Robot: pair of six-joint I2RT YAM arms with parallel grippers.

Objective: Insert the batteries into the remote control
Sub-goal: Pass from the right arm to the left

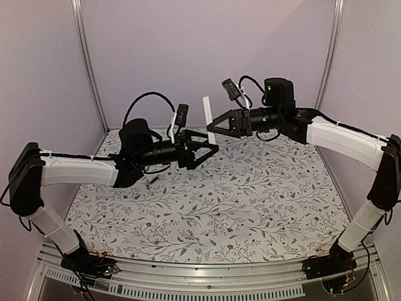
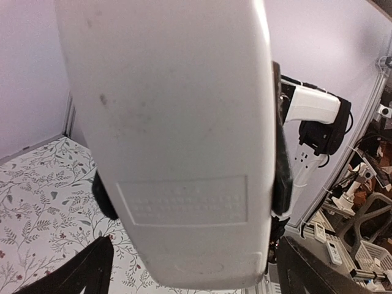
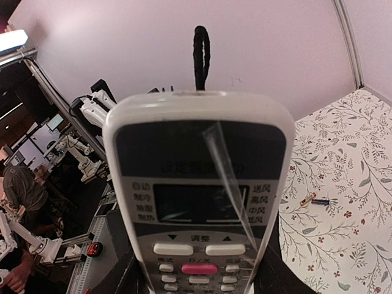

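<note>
Feel: the remote control (image 3: 199, 184) was likely light, hard and a bit slippery.
Best hold: by its long side edges, low down, so the back stayed free.
Look: white shell, plain white back, dark front with a small screen, white buttons and one pink one.
Where: it stood on end in the air, over the far part of the table (image 1: 250, 207).
Right gripper (image 1: 214, 128): jaws clamped on the remote control's lower half.
Left gripper (image 1: 207, 145): jaws wide apart, close to the white back.
Batteries (image 3: 318, 201): lay on the table, close together.

Pale lilac walls (image 1: 207, 50) and metal corner posts (image 1: 89, 63) enclose a white tablecloth (image 1: 250, 207) printed with grey leafy sprigs.
</note>
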